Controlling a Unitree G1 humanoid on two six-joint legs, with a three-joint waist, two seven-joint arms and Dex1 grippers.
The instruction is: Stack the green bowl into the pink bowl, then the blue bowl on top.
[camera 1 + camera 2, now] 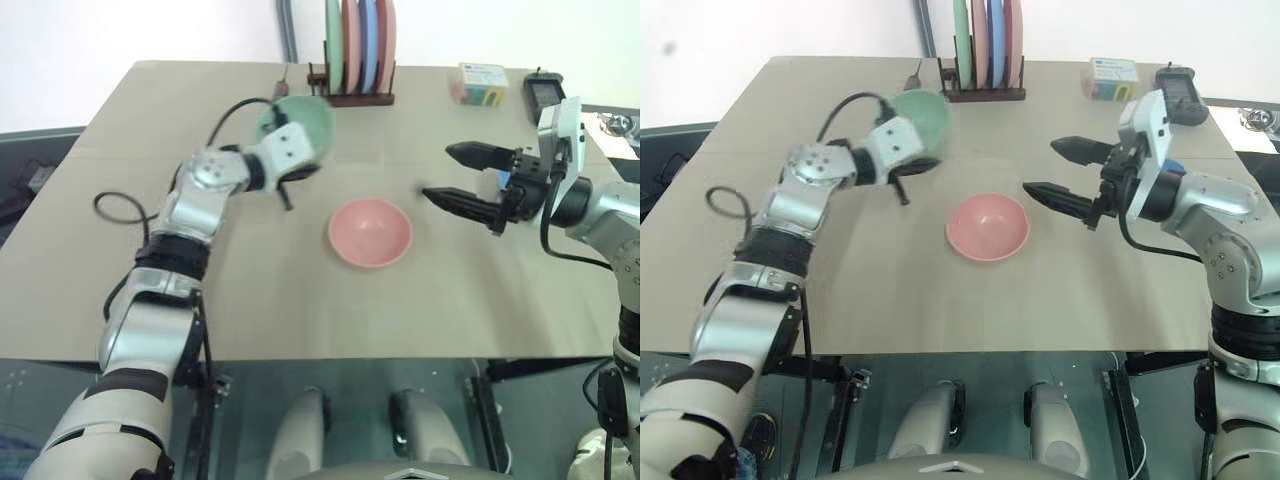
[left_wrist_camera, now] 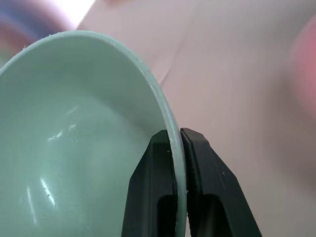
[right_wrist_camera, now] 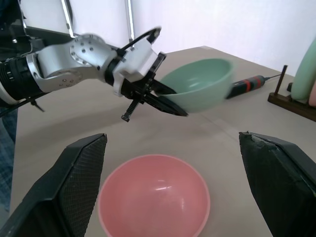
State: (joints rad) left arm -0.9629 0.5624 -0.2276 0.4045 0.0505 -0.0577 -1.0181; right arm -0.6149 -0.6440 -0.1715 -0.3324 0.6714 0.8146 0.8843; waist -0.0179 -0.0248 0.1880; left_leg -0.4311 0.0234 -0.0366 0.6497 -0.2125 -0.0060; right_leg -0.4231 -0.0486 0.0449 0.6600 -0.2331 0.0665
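My left gripper (image 2: 177,136) is shut on the rim of the green bowl (image 1: 302,122), one finger inside and one outside. It holds the bowl tilted in the air above the table, left of and behind the pink bowl (image 1: 370,232). The pink bowl sits upright and empty at the table's middle. To its right, my right gripper (image 1: 438,172) hovers open above the table with nothing between its fingers, pointing toward the pink bowl (image 3: 154,195). The right wrist view shows the green bowl (image 3: 197,84) with the left gripper's fingers (image 3: 165,101) on its rim. The blue bowl is mostly hidden behind my right gripper.
A wooden rack (image 1: 350,92) with upright coloured plates stands at the back centre. A colourful box (image 1: 480,83) and a black device (image 1: 543,92) lie at the back right. A red-handled tool (image 3: 247,84) lies near the rack. A black cable (image 1: 125,210) loops at the left.
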